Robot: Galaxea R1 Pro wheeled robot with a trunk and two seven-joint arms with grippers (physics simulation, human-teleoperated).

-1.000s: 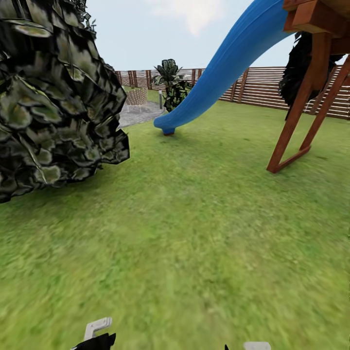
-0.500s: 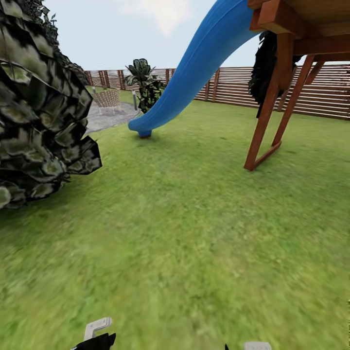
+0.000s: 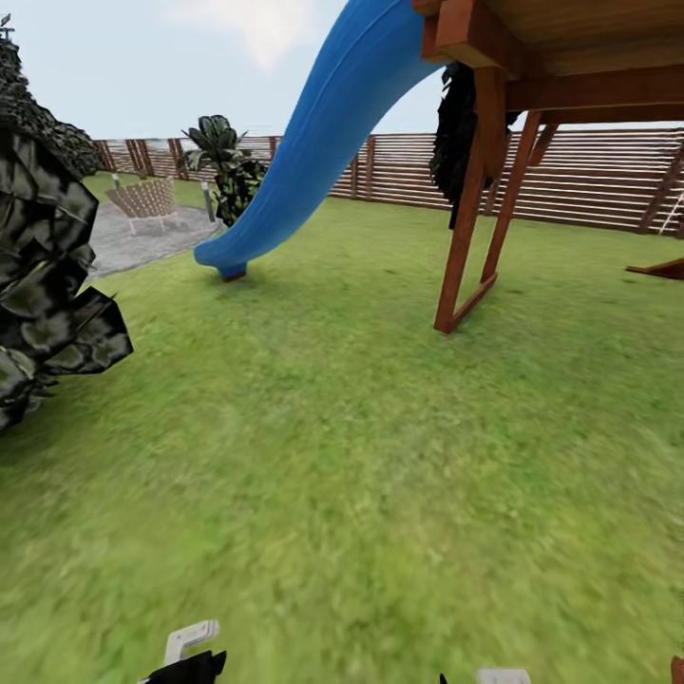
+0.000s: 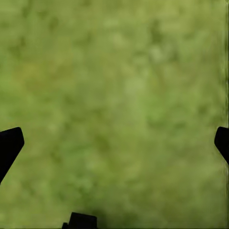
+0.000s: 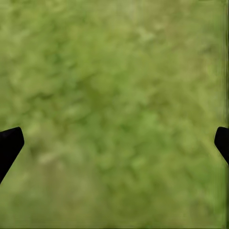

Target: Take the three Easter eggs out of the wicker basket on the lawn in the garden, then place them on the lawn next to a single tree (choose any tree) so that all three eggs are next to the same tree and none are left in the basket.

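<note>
Bare lawn (image 4: 119,95) beneath wide-spread left gripper (image 4: 117,140)

1. Left gripper (image 4: 114,143): two dark fingertips (image 4: 9,145) set wide apart, jaws spread, nothing held between them; pointed downward.
2. Right gripper (image 5: 114,143): two dark fingertips (image 5: 9,143) likewise wide apart, nothing between them; pointed downward.
3. Left arm (image 3: 190,654): white-and-black part low in the head view.
4. Right arm (image 3: 502,675): pale part at the same low edge.

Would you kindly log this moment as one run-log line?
phase: in transit | underfoot: lawn | ahead: blue slide, wooden play frame | left pincer: open, empty | right pincer: open, empty
</note>
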